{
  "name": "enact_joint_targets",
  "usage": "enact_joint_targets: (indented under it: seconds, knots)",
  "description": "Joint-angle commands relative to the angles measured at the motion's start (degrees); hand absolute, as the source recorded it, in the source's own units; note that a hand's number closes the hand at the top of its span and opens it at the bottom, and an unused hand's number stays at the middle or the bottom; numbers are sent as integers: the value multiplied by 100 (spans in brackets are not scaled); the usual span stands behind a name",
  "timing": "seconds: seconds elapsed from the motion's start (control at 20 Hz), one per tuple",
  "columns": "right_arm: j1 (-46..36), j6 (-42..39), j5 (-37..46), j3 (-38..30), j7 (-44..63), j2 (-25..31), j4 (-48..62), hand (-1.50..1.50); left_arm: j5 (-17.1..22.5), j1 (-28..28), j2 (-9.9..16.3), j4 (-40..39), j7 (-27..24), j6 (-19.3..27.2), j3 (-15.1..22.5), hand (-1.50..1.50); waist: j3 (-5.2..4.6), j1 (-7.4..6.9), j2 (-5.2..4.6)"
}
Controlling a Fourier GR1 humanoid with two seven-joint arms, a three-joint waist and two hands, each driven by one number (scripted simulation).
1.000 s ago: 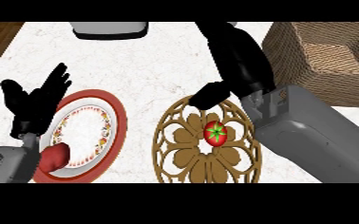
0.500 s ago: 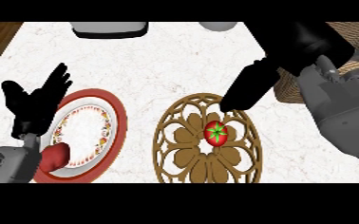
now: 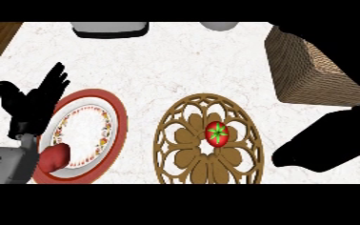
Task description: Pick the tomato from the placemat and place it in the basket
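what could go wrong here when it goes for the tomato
The tomato is round and lies on an openwork placemat, so a nudge could roll it away. The right hand sits at the view's right edge, away from the tomato; its fingers cannot be made out. The basket stands tall behind and to the right of the tomato, so a low carry might clip its wall.

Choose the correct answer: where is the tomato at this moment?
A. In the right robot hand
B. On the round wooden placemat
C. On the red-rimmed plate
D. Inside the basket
B: the tomato sits near the centre of the carved wooden placemat, apart from the basket and the plate.
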State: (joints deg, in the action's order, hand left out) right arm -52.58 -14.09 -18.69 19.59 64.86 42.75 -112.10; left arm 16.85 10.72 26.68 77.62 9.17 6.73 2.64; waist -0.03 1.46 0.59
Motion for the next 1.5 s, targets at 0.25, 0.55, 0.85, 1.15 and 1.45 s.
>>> enact_joint_targets:
  seconds: [0.25, 0.55, 0.85, 1.15, 1.45]
  knots:
    - [2306, 537, 829, -239, 82, 279, -1871, -150, -200, 48, -261, 256, 285, 149, 91, 0, 9, -26, -29]
    - [3198, 870, 2743, 357, -1175, -497, -1261, -150, -265, -87, -258, 263, 247, -69, -9, 0, 8, -151, -59]
    - [3233, 1476, 3982, 1036, -1940, -1621, -232, -150, -384, 33, -452, -88, -142, -225, -97, 0, 2, -186, -74]
    - [3626, 1473, 4184, 857, -2579, -2087, 538, -150, -376, -22, -378, 453, 516, -238, -308, 0, 5, -177, -57]
    - [3824, 1259, 4688, 1161, -2633, -2522, 1099, -150, -580, -42, -507, 163, 191, -401, -408, 0, 3, -164, -56]
